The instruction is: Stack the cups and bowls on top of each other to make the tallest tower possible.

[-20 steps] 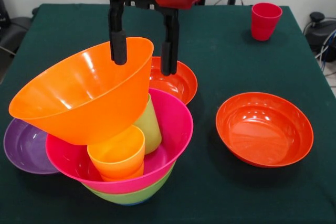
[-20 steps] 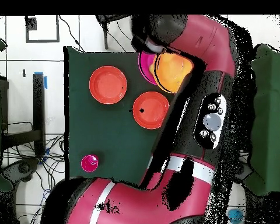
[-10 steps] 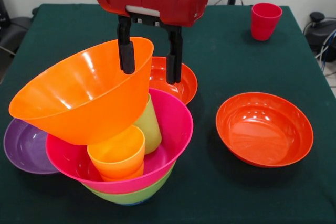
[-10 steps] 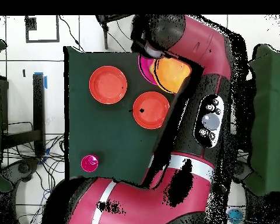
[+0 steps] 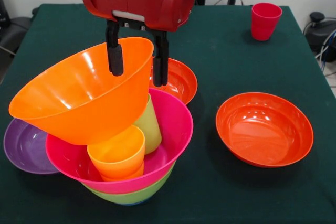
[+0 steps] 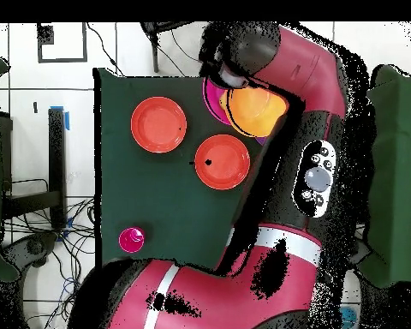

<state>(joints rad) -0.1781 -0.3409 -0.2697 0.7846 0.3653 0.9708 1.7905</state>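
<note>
The black two-fingered gripper (image 5: pixel 136 62) is open at the glossy deep orange plastic bowl (image 5: pixel 79 98); whether either pad touches the rim is hard to tell. That bowl tilts on a lime green cup (image 5: pixel 149 124) and a yellow-orange cup (image 5: pixel 118 153) inside the magenta bowl (image 5: pixel 173 124), which is nested in a lime-green bowl (image 5: pixel 131 195). A red cup (image 5: pixel 265 20) stands well apart.
</note>
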